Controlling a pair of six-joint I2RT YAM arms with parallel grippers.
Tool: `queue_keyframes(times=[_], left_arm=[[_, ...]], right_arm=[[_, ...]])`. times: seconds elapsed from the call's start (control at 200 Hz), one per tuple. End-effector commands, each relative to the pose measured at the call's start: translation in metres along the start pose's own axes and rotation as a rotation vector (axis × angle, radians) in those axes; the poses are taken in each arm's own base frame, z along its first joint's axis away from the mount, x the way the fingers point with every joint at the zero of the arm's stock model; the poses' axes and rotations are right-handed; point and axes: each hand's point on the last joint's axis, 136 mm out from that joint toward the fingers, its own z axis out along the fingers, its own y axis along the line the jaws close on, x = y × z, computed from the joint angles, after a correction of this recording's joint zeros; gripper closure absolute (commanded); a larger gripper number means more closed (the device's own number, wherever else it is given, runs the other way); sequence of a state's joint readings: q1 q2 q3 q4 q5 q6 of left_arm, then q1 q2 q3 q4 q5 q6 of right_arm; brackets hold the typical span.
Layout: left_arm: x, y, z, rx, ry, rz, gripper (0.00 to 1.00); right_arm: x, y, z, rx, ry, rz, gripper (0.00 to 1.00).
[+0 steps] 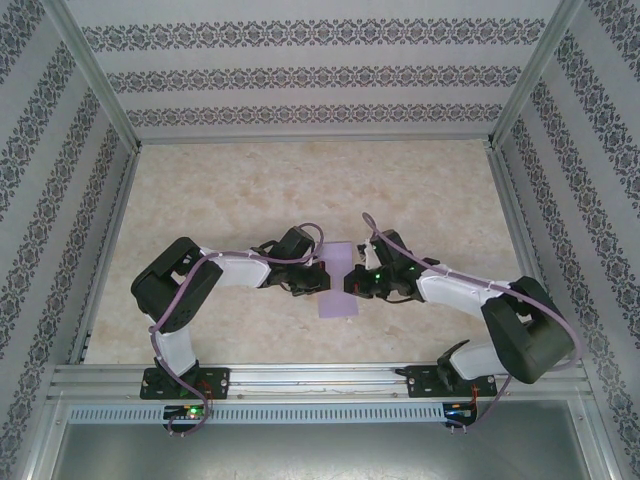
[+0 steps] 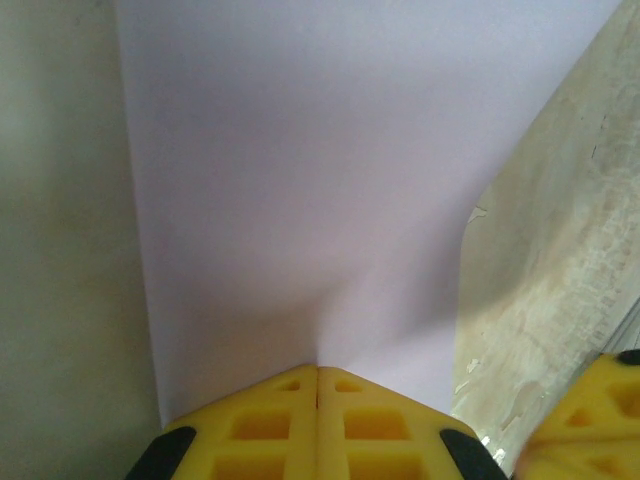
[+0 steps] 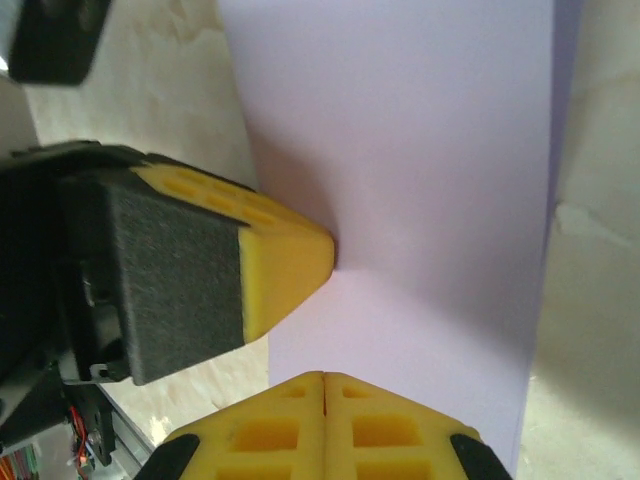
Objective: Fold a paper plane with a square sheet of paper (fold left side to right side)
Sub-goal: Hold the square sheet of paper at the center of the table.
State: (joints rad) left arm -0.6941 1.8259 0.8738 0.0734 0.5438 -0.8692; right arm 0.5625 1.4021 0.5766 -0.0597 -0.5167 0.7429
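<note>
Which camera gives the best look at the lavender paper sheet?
Left wrist: the thin lavender paper sheet looms large, with its edges and surface bend clear. Top external shows it small and partly covered; right wrist shows a flat strip.

The top external camera looks down from above and behind the arm bases across the whole table [image 1: 250, 190], while each wrist camera peers along its own yellow jaws from very near onto the square sheet of paper [image 1: 337, 300], which all three views share.
</note>
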Motion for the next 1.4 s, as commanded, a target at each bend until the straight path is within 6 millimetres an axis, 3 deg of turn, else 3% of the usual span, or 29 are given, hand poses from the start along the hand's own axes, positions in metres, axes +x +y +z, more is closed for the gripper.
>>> queue_keyframes(times=[0.0, 0.16, 0.55, 0.705, 1.034, 1.394], left_arm=[[0.021, 0.030, 0.008, -0.106, 0.041, -0.047, 0.97], [0.019, 0.024, 0.008, -0.091, 0.037, -0.044, 0.97], [-0.007, -0.012, -0.004, -0.015, -0.015, 0.008, 0.97], [-0.021, -0.013, -0.003, 0.007, -0.033, 0.009, 0.97], [-0.032, 0.004, 0.004, -0.003, -0.048, -0.009, 0.97], [-0.050, 0.036, -0.007, -0.086, -0.109, -0.030, 0.97]], right_arm=[[0.002, 0.003, 0.011, -0.019, 0.013, 0.012, 1.00], [0.006, -0.002, 0.025, -0.004, 0.037, 0.021, 1.00], [0.035, -0.059, 0.033, 0.185, 0.105, 0.087, 1.00], [0.042, -0.073, 0.033, 0.245, 0.123, 0.087, 1.00], [0.043, -0.083, 0.032, 0.300, 0.141, 0.076, 1.00], [0.048, -0.101, 0.025, 0.369, 0.151, 0.077, 1.00]])
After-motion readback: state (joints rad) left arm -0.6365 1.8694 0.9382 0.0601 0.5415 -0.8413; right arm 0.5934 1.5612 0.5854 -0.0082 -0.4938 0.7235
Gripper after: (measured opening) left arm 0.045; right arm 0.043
